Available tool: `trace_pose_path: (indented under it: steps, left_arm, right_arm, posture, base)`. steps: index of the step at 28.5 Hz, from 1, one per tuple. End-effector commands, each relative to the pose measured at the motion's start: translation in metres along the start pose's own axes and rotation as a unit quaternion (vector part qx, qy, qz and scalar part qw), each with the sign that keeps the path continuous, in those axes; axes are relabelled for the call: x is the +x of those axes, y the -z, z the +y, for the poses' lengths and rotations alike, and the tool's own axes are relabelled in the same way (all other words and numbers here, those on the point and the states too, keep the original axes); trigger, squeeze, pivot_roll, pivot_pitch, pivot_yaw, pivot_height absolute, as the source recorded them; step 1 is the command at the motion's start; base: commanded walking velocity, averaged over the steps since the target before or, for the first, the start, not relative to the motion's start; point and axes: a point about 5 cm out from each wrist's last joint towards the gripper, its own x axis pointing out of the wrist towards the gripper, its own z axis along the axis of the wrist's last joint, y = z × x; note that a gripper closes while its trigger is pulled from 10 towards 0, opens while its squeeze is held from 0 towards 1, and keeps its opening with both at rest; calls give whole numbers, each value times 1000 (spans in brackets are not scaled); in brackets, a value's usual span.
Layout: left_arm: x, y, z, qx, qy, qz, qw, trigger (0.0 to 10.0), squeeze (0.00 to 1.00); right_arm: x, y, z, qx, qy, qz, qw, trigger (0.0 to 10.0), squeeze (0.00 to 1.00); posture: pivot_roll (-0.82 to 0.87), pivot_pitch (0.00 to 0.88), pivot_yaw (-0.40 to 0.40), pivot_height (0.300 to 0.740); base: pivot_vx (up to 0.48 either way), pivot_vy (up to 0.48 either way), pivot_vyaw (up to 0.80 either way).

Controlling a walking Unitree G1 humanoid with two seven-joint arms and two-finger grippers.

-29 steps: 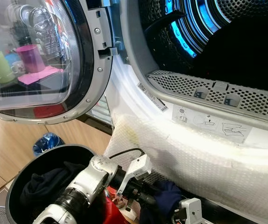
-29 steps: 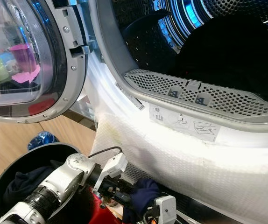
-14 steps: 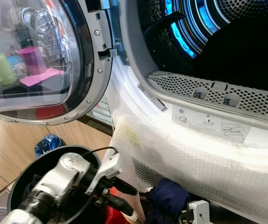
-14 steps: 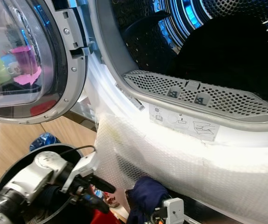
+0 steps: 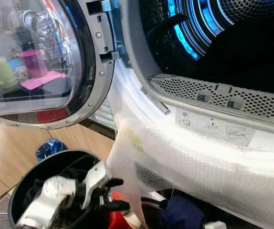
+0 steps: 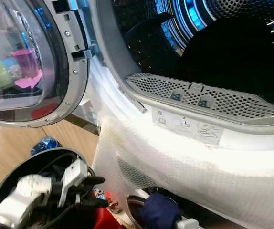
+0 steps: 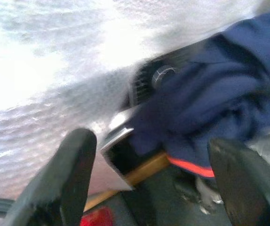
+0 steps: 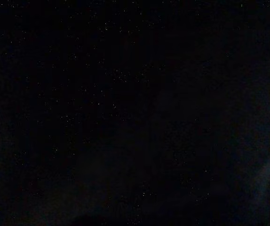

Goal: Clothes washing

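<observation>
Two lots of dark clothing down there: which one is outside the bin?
The navy garment bunched below the bubble wrap, right of the open left gripper. The other dark clothes lie inside the black bin.

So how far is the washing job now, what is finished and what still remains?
Done: the washer door stands open. The drum looks dark, with black clothes visible inside. In hand: the left pincer, open and holding nothing, is above the black basket, near the navy garment. Left: the dark clothes in the basket and the navy garment.

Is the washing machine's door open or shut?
Open: the door is swung left, and the drum behind it is exposed.
</observation>
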Motion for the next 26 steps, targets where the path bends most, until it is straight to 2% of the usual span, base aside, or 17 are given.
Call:
trace_pose_path:
  steps: [1, 2, 3, 4, 5, 6, 7, 8, 9, 12, 13, 17, 20, 24, 25, 26]
  left_arm:
    - [-9, -8, 13, 31, -84, -26, 996, 10000, 1000]
    - [-10, -7, 16, 31, -148, -43, 988, 10000, 1000]
    - [-11, -7, 17, 28, -176, -51, 983, 10000, 1000]
    - [-11, -7, 18, 32, -203, -58, 977, 10000, 910]
    - [-13, -9, 19, 49, -230, -61, 970, 10000, 643]
    - [-16, -13, 21, 106, -269, -64, 955, 10000, 0]
    - [-16, -13, 21, 106, -269, -64, 955, 10000, 0]
    - [-16, -13, 21, 139, -282, -61, 947, 10000, 0]
    - [-16, -11, 22, 151, -301, -57, 940, 10000, 0]
    - [-16, -7, 26, 150, -330, -59, 930, 10000, 0]
    - [-14, -6, 26, 173, -325, -48, 928, 10000, 0]
    - [-10, -5, 29, 193, -323, -41, 925, 10000, 0]
    - [-5, -8, 31, 197, -323, -47, 924, 10000, 0]
    - [-1, -9, 31, 213, -317, -55, 923, 10000, 0]
    - [1, -8, 30, 218, -314, -56, 923, 10000, 0]
    - [3, -7, 30, 218, -311, -56, 923, 10000, 0]
  right_arm:
    - [-2, -9, 5, -6, -13, -27, 1000, 0, 0]
    - [-6, -10, 8, -6, -15, -30, 999, 0, 0]
    - [-7, -11, 9, -6, -16, -32, 999, 0, 0]
    - [-8, -12, 11, -4, -16, -36, 999, 0, 0]
    - [-10, -14, 13, -2, -17, -41, 999, 0, 0]
    - [-12, -16, 16, -3, -16, -47, 999, 0, 0]
    - [-12, -16, 16, -3, -16, -47, 999, 0, 0]
    - [-13, -18, 19, -5, -15, -50, 999, 0, 0]
    - [-14, -20, 23, -9, -17, -55, 998, 0, 0]
    - [-17, -24, 24, -15, -15, -64, 998, 0, 0]
    - [-22, -29, 23, -21, -7, -74, 997, 0, 0]
    - [-29, -38, 24, -23, 0, -96, 995, 0, 0]
    - [-40, -43, 36, -34, -22, -97, 995, 0, 0]
    - [-61, -49, 45, -49, -27, -107, 993, 0, 0]
    - [-73, -58, 47, -52, -25, -126, 990, 0, 0]
    - [-78, -64, 49, -56, -28, -135, 989, 0, 0]
  posture:
    - [-19, 26, 141, 740]
    - [-12, 30, 138, 740]
    - [-12, 30, 137, 740]
    - [-12, 30, 137, 740]
    - [-15, 30, 138, 740]
    - [-15, 29, 138, 740]
    - [-15, 29, 138, 740]
    - [-14, 23, 137, 740]
    - [-24, 18, 143, 740]
    - [-18, 0, 146, 740]
    - [-14, 0, 149, 740]
    - [-19, 0, 158, 740]
    - [-17, 0, 161, 740]
    - [-26, 0, 166, 740]
    - [-32, 0, 165, 740]
    - [-41, 0, 167, 740]
  base:
    - [0, 0, 0]
    - [0, 0, 0]
    - [0, 0, 0]
    - [0, 0, 0]
    - [0, 0, 0]
    - [0, 0, 0]
    - [0, 0, 0]
    - [0, 0, 0]
    - [0, 0, 0]
    - [0, 0, 0]
    - [0, 0, 0]
    - [0, 0, 0]
    - [0, 0, 0]
    - [0, 0, 0]
    - [0, 0, 0]
    - [0, 0, 0]
